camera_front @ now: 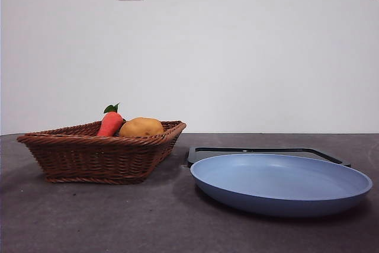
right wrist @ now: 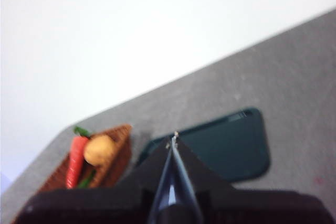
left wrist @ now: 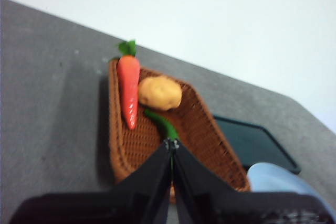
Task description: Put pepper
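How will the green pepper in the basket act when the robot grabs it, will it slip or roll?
The pepper looks glossy, so it may slip between the jaws. It is long, slim and rounded, so it would probably roll if nudged sideways. It lies in the basket beside the carrot and potato, which might get bumped. The left gripper is shut, above it.

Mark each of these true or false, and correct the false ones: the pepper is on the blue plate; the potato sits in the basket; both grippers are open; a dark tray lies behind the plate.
1. The pepper is on the blue plate. False: it lies in the wicker basket.
2. The potato sits in the basket. True.
3. Both grippers are open. False: the left gripper and right gripper are shut.
4. A dark tray lies behind the plate. True.
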### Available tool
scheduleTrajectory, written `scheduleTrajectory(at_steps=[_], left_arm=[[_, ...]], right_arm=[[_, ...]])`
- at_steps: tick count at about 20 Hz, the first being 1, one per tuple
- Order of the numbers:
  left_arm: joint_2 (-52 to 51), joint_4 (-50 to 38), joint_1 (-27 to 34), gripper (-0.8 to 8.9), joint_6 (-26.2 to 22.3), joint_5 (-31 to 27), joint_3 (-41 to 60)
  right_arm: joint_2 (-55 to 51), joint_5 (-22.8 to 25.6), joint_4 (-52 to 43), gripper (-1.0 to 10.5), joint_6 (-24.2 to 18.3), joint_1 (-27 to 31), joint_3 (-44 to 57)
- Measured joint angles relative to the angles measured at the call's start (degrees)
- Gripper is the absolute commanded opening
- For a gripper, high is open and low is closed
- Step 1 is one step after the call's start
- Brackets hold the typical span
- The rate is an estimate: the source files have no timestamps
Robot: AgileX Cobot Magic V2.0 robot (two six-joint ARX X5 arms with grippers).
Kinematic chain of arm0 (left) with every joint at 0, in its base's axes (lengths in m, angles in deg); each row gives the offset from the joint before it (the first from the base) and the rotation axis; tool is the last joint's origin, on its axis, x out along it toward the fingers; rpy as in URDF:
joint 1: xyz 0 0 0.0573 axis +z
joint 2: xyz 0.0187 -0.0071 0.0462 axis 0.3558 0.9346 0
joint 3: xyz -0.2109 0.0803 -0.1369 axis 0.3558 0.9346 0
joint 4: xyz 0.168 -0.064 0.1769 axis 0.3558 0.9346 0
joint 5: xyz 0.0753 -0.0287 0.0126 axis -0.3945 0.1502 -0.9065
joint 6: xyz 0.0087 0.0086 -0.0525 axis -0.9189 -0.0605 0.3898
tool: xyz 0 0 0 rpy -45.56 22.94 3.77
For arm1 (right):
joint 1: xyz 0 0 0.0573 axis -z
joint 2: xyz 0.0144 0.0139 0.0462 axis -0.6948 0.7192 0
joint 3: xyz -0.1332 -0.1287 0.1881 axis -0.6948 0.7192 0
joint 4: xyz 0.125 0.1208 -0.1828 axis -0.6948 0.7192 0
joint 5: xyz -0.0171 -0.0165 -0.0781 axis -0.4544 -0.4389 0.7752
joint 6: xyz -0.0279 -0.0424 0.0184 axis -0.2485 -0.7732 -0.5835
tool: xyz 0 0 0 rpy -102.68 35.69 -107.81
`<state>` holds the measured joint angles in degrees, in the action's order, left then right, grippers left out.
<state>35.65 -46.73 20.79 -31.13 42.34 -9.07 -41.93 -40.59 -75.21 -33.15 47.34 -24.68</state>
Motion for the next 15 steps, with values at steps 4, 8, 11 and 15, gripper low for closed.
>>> scheduleTrajectory(at_steps=[4, 8, 11, 15], left_arm=[[6.4, 2.2, 0.0, 0.06, -0.2, 2.5, -6.0], [14.9, 5.6, 0.0, 0.06, -2.7, 6.5, -12.3], [21.3, 8.9, 0.0, 0.06, -6.1, 10.1, -18.0], [28.6, 14.4, 0.0, 0.06, -12.0, 14.9, -25.8]], right_arm=[[5.7, -2.0, 1.4, 0.1, 0.1, 0.0, -6.1], [13.0, -5.5, 8.4, 0.1, -2.8, 0.0, -13.9], [19.1, -8.2, 15.7, 0.1, -6.8, 0.0, -20.5], [26.8, -9.0, 28.0, 0.1, -13.4, -0.1, -29.9]])
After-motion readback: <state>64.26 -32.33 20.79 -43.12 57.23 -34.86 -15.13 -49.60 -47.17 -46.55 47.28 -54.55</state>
